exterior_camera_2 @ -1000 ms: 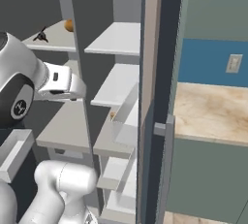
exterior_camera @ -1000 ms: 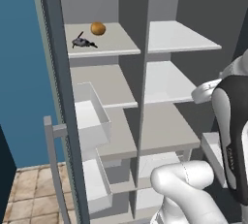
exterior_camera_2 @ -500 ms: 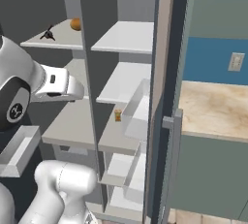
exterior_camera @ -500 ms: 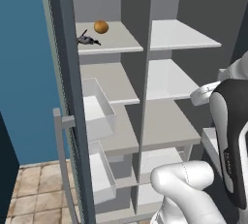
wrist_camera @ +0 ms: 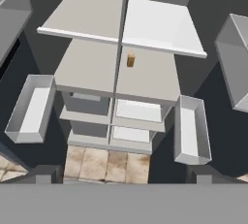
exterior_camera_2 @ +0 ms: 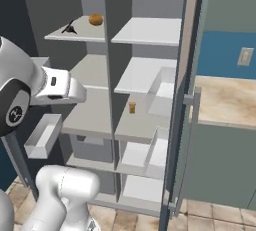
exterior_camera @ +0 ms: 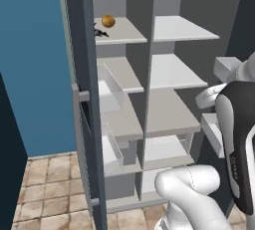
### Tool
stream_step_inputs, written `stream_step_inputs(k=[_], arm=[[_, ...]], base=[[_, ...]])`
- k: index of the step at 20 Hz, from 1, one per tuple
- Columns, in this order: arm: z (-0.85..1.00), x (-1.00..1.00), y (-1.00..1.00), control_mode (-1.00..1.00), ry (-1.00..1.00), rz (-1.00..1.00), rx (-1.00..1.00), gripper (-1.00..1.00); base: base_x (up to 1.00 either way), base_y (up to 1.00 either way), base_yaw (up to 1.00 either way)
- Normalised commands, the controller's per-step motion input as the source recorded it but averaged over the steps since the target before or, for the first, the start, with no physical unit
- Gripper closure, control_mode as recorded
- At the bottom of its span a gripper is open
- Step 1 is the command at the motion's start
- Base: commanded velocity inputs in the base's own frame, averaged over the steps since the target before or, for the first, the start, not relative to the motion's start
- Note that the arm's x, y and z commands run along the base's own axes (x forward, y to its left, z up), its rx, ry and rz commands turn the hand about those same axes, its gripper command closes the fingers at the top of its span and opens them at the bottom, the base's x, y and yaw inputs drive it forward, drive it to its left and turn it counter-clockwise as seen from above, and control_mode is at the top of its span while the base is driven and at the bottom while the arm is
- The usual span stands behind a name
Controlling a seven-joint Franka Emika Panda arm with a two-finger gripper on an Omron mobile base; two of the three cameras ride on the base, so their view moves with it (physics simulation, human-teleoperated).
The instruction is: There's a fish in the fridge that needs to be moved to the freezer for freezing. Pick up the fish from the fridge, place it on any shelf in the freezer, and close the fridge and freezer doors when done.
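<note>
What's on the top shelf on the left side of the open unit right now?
On the top left shelf lie the dark fish and, beside it but apart, an orange ball. In the left base view the door covers part of the fish.

I see the fish (exterior_camera: pixel 100 33), small, slim and dark grey, lying flat on the top left shelf (exterior_camera: pixel 122 31) of the fridge (exterior_camera: pixel 119 109), just beside the orange ball. From the right base view the fish (exterior_camera_2: pixel 69 29) lies near that shelf's front left corner. Both doors stand open: the left door (exterior_camera: pixel 84 99) edge-on with white bins inside, the right door (exterior_camera_2: pixel 180 105) likewise. The freezer (exterior_camera_2: pixel 145 100) shelves are pale grey.
</note>
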Motion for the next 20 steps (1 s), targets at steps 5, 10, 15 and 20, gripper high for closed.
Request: stream_step_inputs(k=[5,10,15,20], arm=[[0.0,0.0,0.0,1.0,0.0,0.0,0.0,-1.0],[0.0,0.0,0.0,1.0,0.0,0.0,0.0,-1.0],[0.0,0.0,0.0,1.0,0.0,0.0,0.0,-1.0],[0.0,0.0,0.0,1.0,0.0,0.0,0.0,-1.0]], base=[[-0.19,-0.1,0.0],[-0.27,0.0,0.0],[-0.37,0.0,0.0],[-0.03,0.0,0.0]])
